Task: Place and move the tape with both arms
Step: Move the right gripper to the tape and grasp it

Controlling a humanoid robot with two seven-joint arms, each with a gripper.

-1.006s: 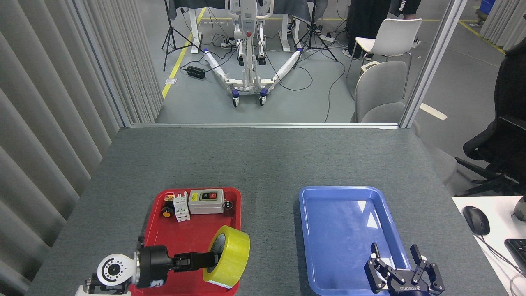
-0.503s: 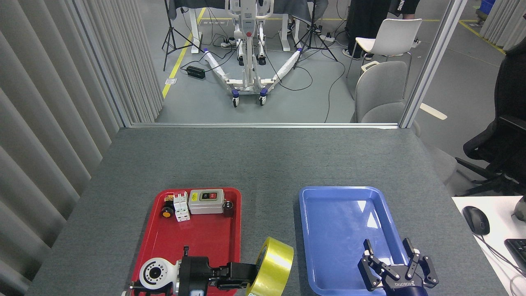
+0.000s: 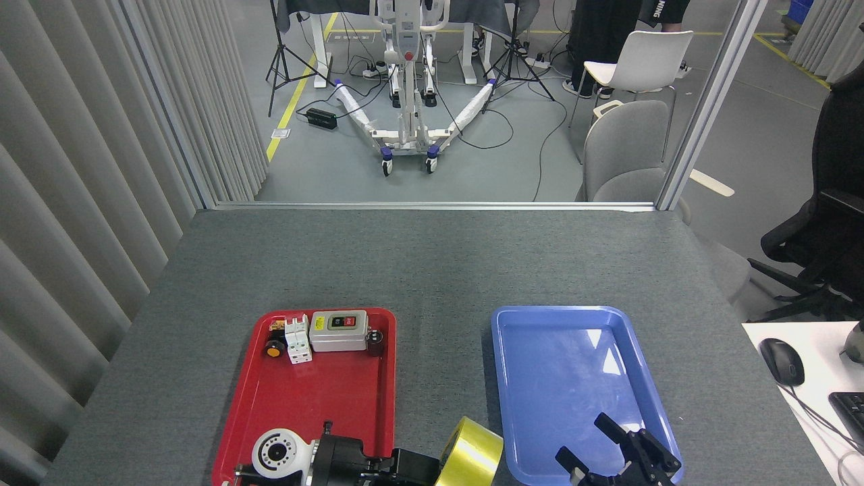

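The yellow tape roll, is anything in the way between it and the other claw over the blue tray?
Nothing visible. The tape, held by the left gripper, sits over bare table between the red tray and blue tray. The open right gripper is on the move just across the blue tray's rim.

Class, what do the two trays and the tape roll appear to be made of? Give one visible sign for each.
Red tray and blue tray: probably moulded plastic, glossy; the blue one shows bright reflections. Tape roll: seemingly translucent yellow plastic film, shiny on its wound face. Its core is hidden.

left gripper (image 3: 432,471) holds tape (image 3: 472,457) between red tray (image 3: 297,405) and blue tray (image 3: 560,378)
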